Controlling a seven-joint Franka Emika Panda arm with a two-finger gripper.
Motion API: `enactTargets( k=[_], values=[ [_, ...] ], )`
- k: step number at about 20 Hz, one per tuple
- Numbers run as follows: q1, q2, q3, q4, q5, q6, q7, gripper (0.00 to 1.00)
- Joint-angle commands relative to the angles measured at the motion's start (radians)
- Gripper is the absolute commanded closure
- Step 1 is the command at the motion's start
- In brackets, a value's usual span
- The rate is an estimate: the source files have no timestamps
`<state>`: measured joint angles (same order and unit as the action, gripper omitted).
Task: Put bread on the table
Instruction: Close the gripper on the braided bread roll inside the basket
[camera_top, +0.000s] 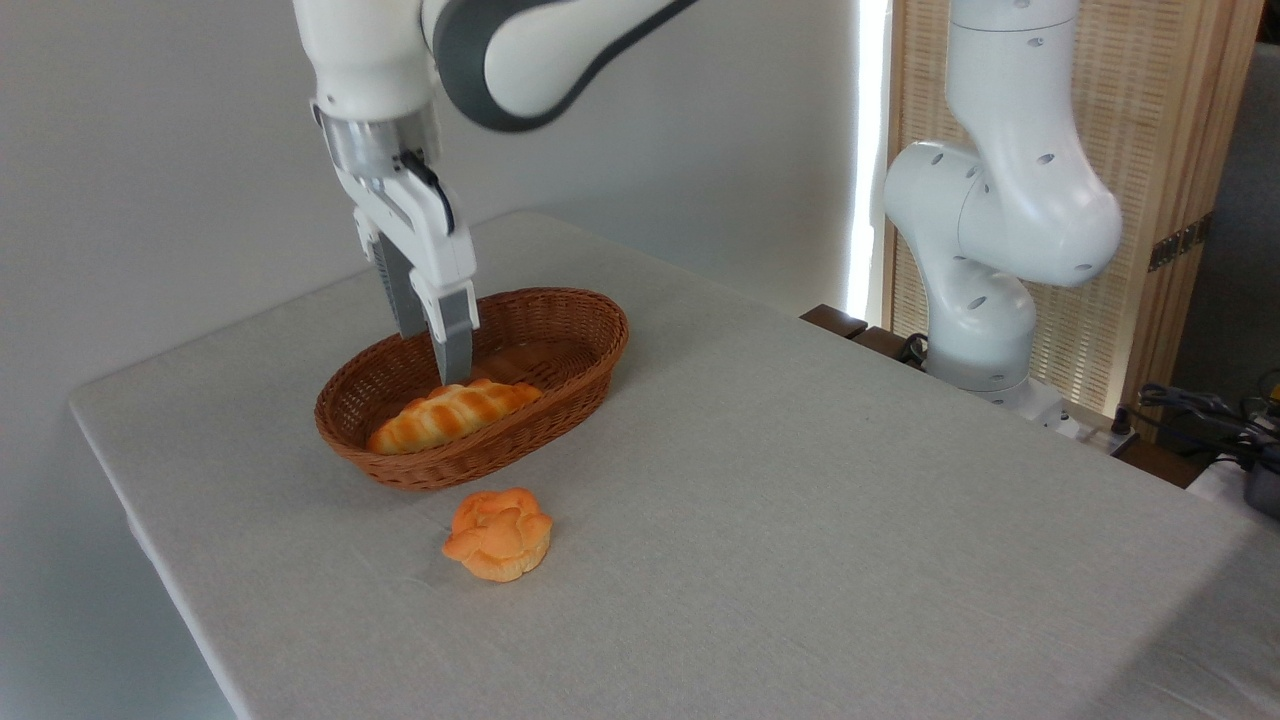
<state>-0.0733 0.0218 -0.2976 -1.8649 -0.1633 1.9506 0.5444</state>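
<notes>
Bread (455, 416) sits in the wicker basket (590, 345), ungrabbed; gripper (432, 350) hovers at its 12 o'clock, fingers parted, lift and table (800, 520) drop left.

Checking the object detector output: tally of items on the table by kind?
Braided loaf: 1, in the basket
Flower-shaped bun: 1, on the table
Wicker basket: 1
Total: 3

bread (452, 415): golden-orange, paler creases; basket (570, 385): brown wicker weave; bun (498, 534): orange; table (800, 520): grey-beige; fingers (455, 345): grey
</notes>
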Motion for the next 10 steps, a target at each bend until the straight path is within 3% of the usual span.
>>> enactTargets(
  k=[1,6,10],
  values=[
    [0.006,-0.002,-0.02,-0.088,-0.007,0.095,-0.004,0.0],
    [0.001,0.049,-0.055,-0.155,-0.002,0.223,0.0,0.0],
    [0.001,0.076,-0.069,-0.16,-0.002,0.251,0.003,0.01]
  ],
)
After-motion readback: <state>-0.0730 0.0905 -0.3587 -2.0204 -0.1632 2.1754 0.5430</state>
